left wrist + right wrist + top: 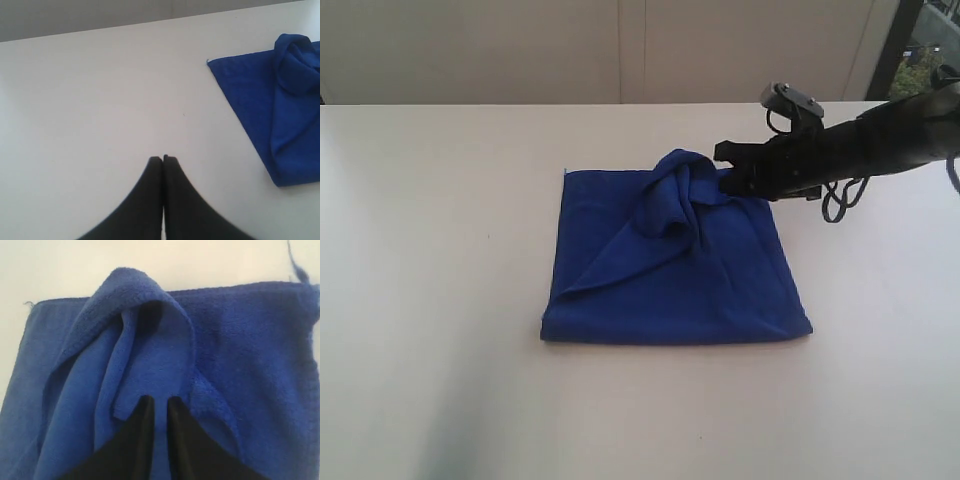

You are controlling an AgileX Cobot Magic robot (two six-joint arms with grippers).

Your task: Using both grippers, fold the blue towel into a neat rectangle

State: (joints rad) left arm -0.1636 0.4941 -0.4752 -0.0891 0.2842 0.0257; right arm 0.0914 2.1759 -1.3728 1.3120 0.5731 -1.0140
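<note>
Royal-blue terry cloth, the blue towel [670, 290] lies in the middle of the exterior frame on a white table [440, 300]. It is spread out in a rough square, its lower edge flat and its corners down. Near the upper edge, just right of centre, a bunched fold [675, 185] stands up from the flat cloth, and a diagonal crease runs from it toward the lower-left corner. The cloth is plain, with a stitched hem. The right wrist view shows a loose thread [300, 272] sticking out at one corner.

From the upper right of the exterior frame the right gripper [728, 180] reaches in, matte black, with a grey-silver plate [792, 98] on top and black cables [840, 200] looping beneath. Its tips meet the raised fold at the towel's upper edge. In its own camera the right gripper [160, 402] has its jaws slightly apart, a narrow slot between them with blue pile showing through it. They sit at the foot of the fold [135, 305] and do not appear to clamp it.

The left gripper [163, 159] hangs over bare table [100, 100], jaws pressed together and holding nothing, well apart from the towel [260, 100].
</note>
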